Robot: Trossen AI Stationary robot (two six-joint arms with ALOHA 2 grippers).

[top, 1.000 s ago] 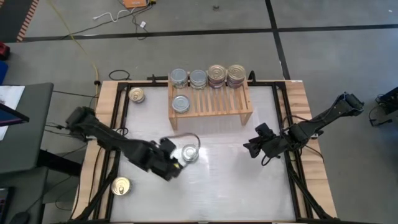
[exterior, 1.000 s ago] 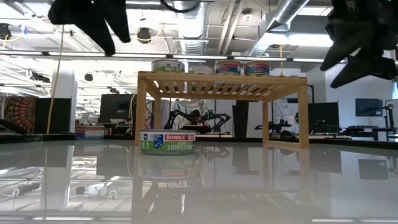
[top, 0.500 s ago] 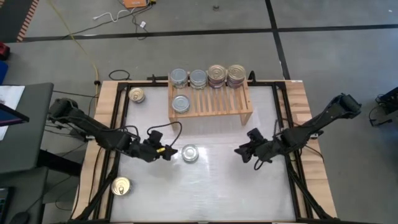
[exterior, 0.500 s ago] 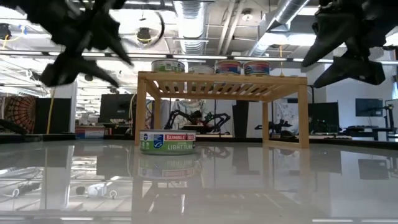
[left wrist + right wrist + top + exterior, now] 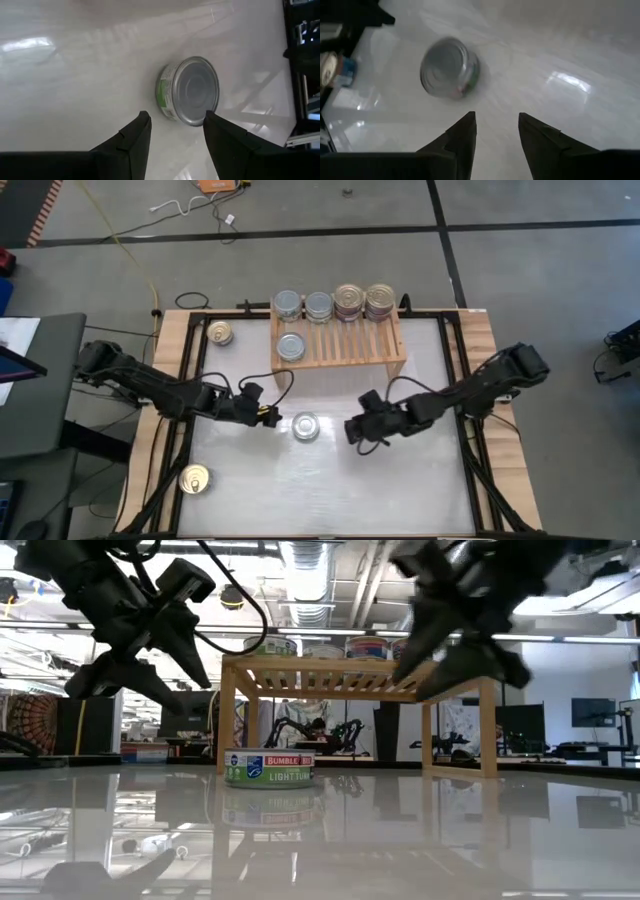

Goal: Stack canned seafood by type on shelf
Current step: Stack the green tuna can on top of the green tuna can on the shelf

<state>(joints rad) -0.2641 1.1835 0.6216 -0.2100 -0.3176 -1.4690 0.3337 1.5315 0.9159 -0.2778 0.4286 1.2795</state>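
One tin of the canned seafood (image 5: 306,426), silver-topped with a green label, stands flat on the white table between my two grippers. My left gripper (image 5: 270,418) hovers just left of it, open and empty; the tin (image 5: 190,91) lies beyond its fingertips. My right gripper (image 5: 352,430) hovers to its right, open and empty, the tin (image 5: 450,67) well ahead of it. The shelf (image 5: 340,352) stands at the far middle with silver-topped tins (image 5: 291,347) on its left part and two stacks of gold-lidded tins (image 5: 364,301) on its right.
Two gold-lidded tins stand loose on the table's left side, one far (image 5: 220,333), one near (image 5: 195,479). The table's wooden frame rails (image 5: 180,380) run along both sides. Bare white table (image 5: 400,490) lies near the front edge.
My right gripper has travelled toward the table's left edge, closing much of the distance to the lone tin. My left gripper has drawn back from the tin's near-left side toward the far edge, come lower and rolled its wrist. The tin has kept still.
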